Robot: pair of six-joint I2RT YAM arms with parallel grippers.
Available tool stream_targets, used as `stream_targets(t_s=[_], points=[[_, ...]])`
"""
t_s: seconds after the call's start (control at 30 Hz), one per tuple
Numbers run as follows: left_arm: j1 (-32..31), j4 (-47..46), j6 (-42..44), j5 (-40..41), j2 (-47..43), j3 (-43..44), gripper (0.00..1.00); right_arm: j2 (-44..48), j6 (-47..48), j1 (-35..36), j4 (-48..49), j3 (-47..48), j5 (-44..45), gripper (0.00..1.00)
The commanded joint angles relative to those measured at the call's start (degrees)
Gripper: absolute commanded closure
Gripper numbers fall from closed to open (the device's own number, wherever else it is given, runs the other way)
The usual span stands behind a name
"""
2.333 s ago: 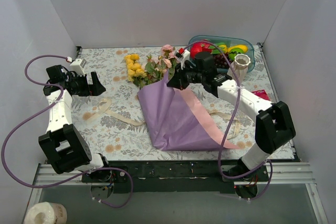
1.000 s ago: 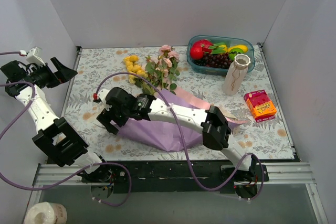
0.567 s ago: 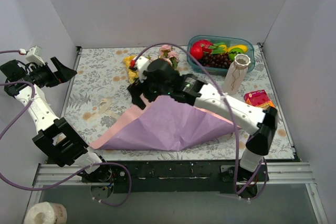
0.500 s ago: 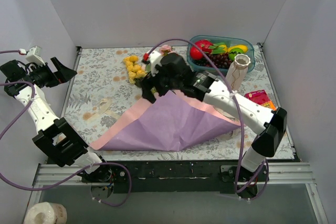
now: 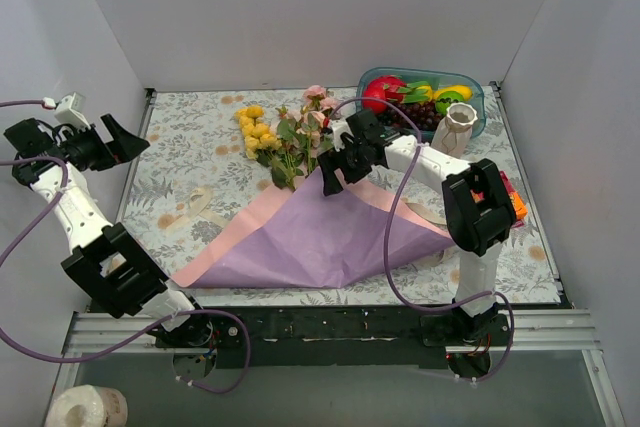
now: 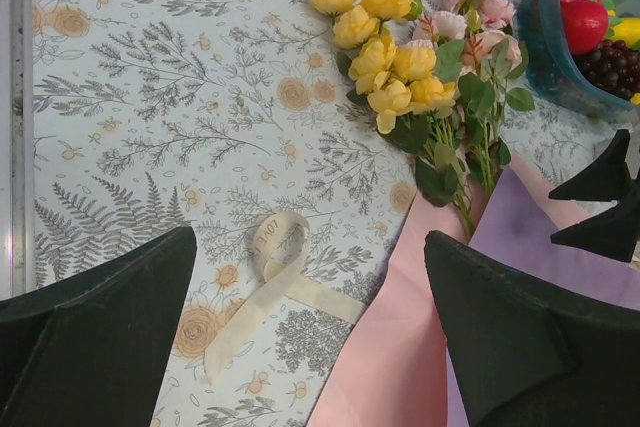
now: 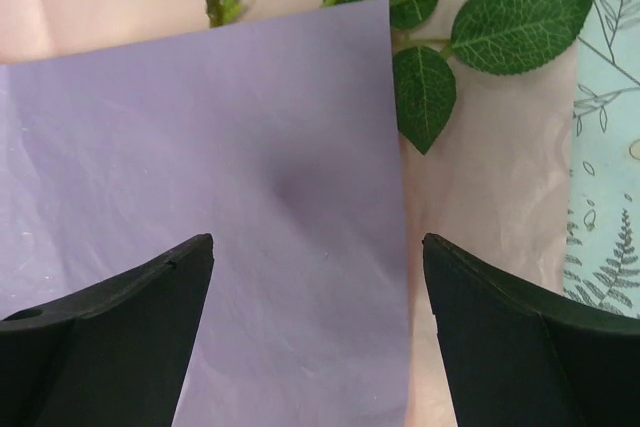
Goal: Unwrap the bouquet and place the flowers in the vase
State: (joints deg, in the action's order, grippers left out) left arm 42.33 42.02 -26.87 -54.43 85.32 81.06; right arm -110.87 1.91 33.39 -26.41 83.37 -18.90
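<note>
- Floral-print table (image 5: 190,152), white walls (image 5: 300,17).
- Right gripper (image 7: 318,239): jaws spread wide, empty, above purple paper (image 7: 250,147); flowers (image 5: 285,137) just beyond.
- Left gripper (image 6: 310,237): jaws wide, empty, flowers ahead.
- Vase (image 5: 455,130) off to the right jaws' right.

Paper (image 5: 320,237): purple outer face, pink inner face.
Flowers (image 5: 262,132): yellow and pale pink blooms, green stems and leaves.
Ribbon (image 5: 192,209): cream.
Counter (image 5: 195,142): pale surface printed with grey ferns and tan blossoms.
Vase (image 5: 458,125): white.
Tub (image 5: 478,107): translucent blue.
Fruit (image 5: 378,93): red, yellow, green, dark purple.
</note>
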Motion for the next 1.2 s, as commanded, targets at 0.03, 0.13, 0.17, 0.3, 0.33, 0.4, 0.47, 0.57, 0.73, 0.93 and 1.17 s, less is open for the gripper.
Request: stream_targets(t_s=[0.03, 0.13, 0.17, 0.3, 0.33, 0.4, 0.47, 0.57, 0.73, 0.93, 1.17], points=[[0.2, 0.7, 2.8, 0.5, -2.0, -1.2, 0.02, -0.4, 1.2, -1.0, 6.4, 1.4, -8.6, 0.11], [0.2, 0.6, 2.9, 0.5, -1.8, -1.3, 0.02, -1.8, 1.0, -1.6, 7.0, 1.4, -9.5, 0.13], [0.2, 0.6, 3.0, 0.4, -1.6, -1.3, 0.02, -2.2, 1.0, -1.7, 7.4, 1.2, -9.9, 0.14], [0.2, 0.5, 3.2, 0.2, -1.3, -1.8, 0.02, -3.1, 1.1, -2.3, 8.9, -0.1, -10.1, 0.15], [0.1, 0.4, 3.3, 0.3, -1.4, -1.9, 0.02, -3.4, 1.3, -2.3, 9.1, -0.1, -9.5, 0.15], [0.1, 0.7, 3.8, 0.1, -1.3, -2.0, 0.02, -3.8, 1.3, -2.4, 9.8, -0.4, -9.1, 0.15], [0.1, 2.2, 4.8, -0.5, -1.1, -1.7, 0.02, -3.5, 1.1, -2.4, 11.6, -1.5, -7.7, 0.14], [0.2, 3.1, 5.9, -0.5, -1.2, -2.4, 0.02, -2.8, 0.3, -2.4, 14.3, -3.6, -8.1, 0.14], [0.2, 2.5, 6.0, -0.4, -2.0, -3.5, 0.02, -3.7, -0.4, -2.4, 15.3, -5.5, -11.4, 0.2], [0.2, 1.5, 6.0, -0.2, -2.4, -4.7, 0.02, -2.0, -1.5, -2.4, 17.7, -9.2, -15.2, 0.41], [0.2, 1.0, 5.8, -0.7, -2.8, -5.5, 0.02, 3.6, -1.5, -2.4, 16.7, -9.5, -15.1, 0.53]])
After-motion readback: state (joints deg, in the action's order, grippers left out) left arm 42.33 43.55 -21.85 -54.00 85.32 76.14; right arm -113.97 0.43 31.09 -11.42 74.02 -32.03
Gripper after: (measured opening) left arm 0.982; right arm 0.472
